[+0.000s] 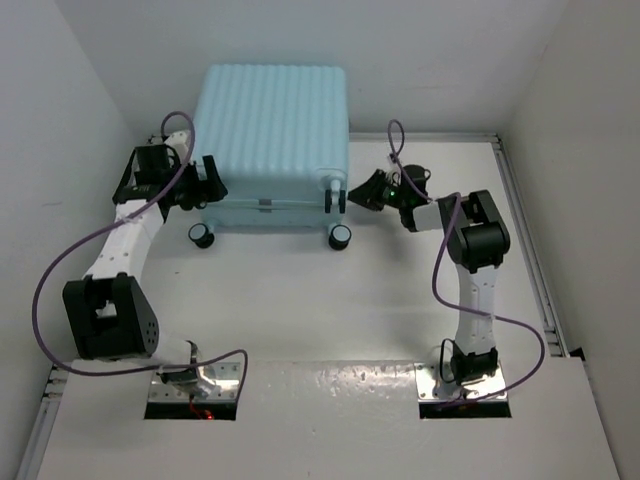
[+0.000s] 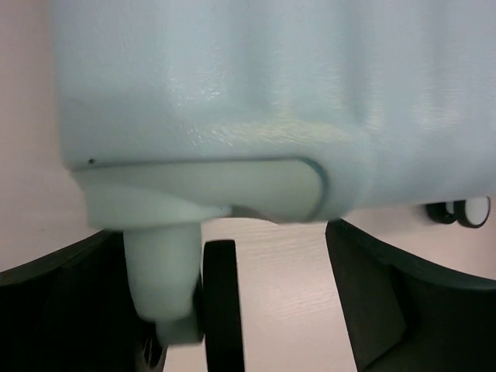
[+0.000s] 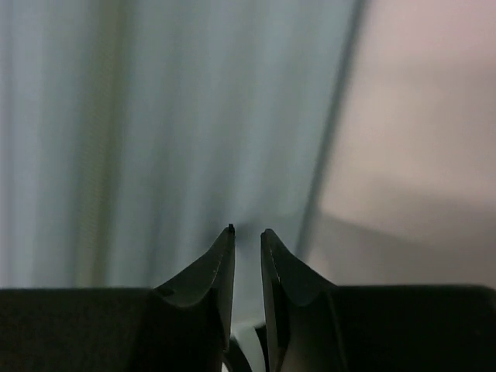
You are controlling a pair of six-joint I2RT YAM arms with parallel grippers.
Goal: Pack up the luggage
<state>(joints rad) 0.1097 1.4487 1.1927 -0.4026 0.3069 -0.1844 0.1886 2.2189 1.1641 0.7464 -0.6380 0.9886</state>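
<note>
Toward the upper middle of the top view lies the closed pale-blue ribbed suitcase [image 1: 270, 140], wheels [image 1: 340, 236] toward the arms. Left gripper [image 1: 205, 182] spread wide around the lower-left corner caster; right gripper [image 1: 362, 190] nearly closed, gripping nothing, tips at the suitcase's right end. Best to press evenly from both sides, keeping fingers off the caster stem [image 2: 161, 271].

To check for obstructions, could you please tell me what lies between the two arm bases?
Nothing: in the top view, the table between the left base and right base is bare.
</note>
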